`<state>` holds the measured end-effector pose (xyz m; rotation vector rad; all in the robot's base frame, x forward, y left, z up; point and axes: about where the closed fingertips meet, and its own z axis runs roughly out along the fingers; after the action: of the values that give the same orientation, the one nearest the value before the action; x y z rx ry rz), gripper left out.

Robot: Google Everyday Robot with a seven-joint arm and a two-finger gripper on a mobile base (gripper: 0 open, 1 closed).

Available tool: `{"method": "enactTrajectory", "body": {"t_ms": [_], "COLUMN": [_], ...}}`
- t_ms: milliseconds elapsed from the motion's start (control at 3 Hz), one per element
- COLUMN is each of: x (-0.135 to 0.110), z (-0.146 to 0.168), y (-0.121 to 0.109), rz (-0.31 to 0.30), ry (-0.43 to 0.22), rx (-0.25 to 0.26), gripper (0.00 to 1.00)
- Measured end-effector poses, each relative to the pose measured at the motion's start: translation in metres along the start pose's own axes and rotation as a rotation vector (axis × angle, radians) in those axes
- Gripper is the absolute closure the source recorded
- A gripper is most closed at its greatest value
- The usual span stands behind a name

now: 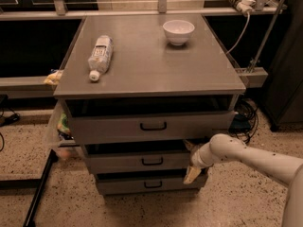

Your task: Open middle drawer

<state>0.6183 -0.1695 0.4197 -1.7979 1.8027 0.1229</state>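
Note:
The middle drawer [137, 162] is a wide, shallow grey front with a small black bar handle [152, 161], second of three in the grey cabinet. A dark gap shows above its front. My gripper [191, 160] is at the drawer's right end, on a white arm that comes in from the lower right. It is open. One pale finger [189, 145] points up at the drawer's top edge and the other [192, 174] hangs down at its lower edge. The gripper is well to the right of the handle.
The taller top drawer [151, 125] is above and the narrow bottom drawer [151, 184] is below. A plastic bottle [100, 56] lies on the cabinet top [151, 70], and a white bowl [178, 31] stands there. Cables [244, 115] hang at the right and a black bar [40, 188] lies at the left.

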Motion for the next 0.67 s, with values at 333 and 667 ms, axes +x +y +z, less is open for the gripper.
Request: {"method": "enactTrajectory", "body": {"t_ms": [333, 667], "x": [-0.0019, -0.0008], "z": [0.0022, 0.0053], "y": [0.0028, 0.0062], "rz": [0.002, 0.018], "ry": [0.007, 0.028], "rx": [-0.017, -0.056], "gripper": [0.00, 0.00]}}
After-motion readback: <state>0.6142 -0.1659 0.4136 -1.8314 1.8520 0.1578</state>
